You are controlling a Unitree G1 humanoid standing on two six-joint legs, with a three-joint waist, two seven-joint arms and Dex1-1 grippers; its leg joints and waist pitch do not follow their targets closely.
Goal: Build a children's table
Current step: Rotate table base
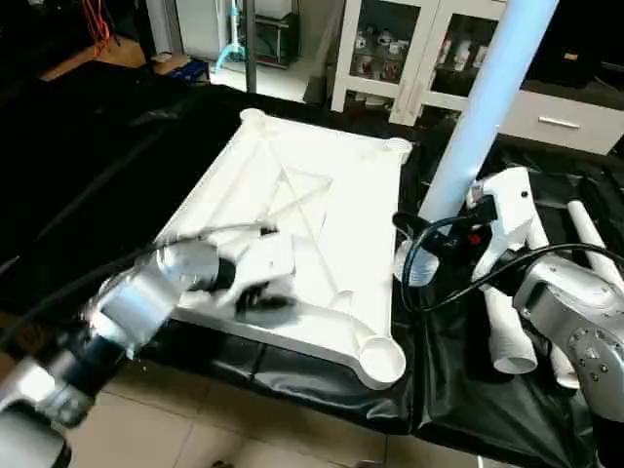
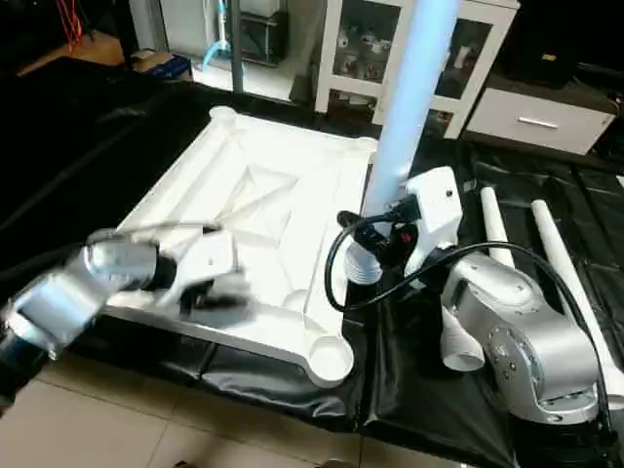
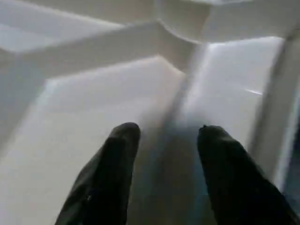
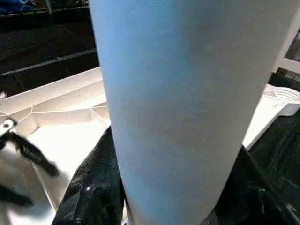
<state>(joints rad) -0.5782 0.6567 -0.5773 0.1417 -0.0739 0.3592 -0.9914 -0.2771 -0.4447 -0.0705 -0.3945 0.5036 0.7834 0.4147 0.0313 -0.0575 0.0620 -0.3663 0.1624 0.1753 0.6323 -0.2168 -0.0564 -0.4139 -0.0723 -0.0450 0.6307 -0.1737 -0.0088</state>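
Observation:
The white table top (image 1: 322, 185) lies upside down on the black-covered bench, its X ribs facing up. My left gripper (image 1: 261, 295) hovers low over the top's near edge and is blurred. In the left wrist view its fingers (image 3: 117, 173) stand apart over a rib, with nothing between them. My right gripper (image 1: 426, 255) is shut on a white table leg (image 1: 487, 107). It holds the leg upright just off the top's right edge, with the leg's lower end near the bench. The right wrist view shows that leg (image 4: 178, 108) between the black fingers (image 4: 89, 192).
Three more white legs (image 2: 492, 224) (image 2: 561, 263) (image 2: 453, 341) lie on the black sheet under and around my right arm. A round corner socket (image 1: 380, 361) sits at the top's near right corner. A white glass-door cabinet (image 1: 419, 49) stands behind. Tiled floor lies below the bench's near edge.

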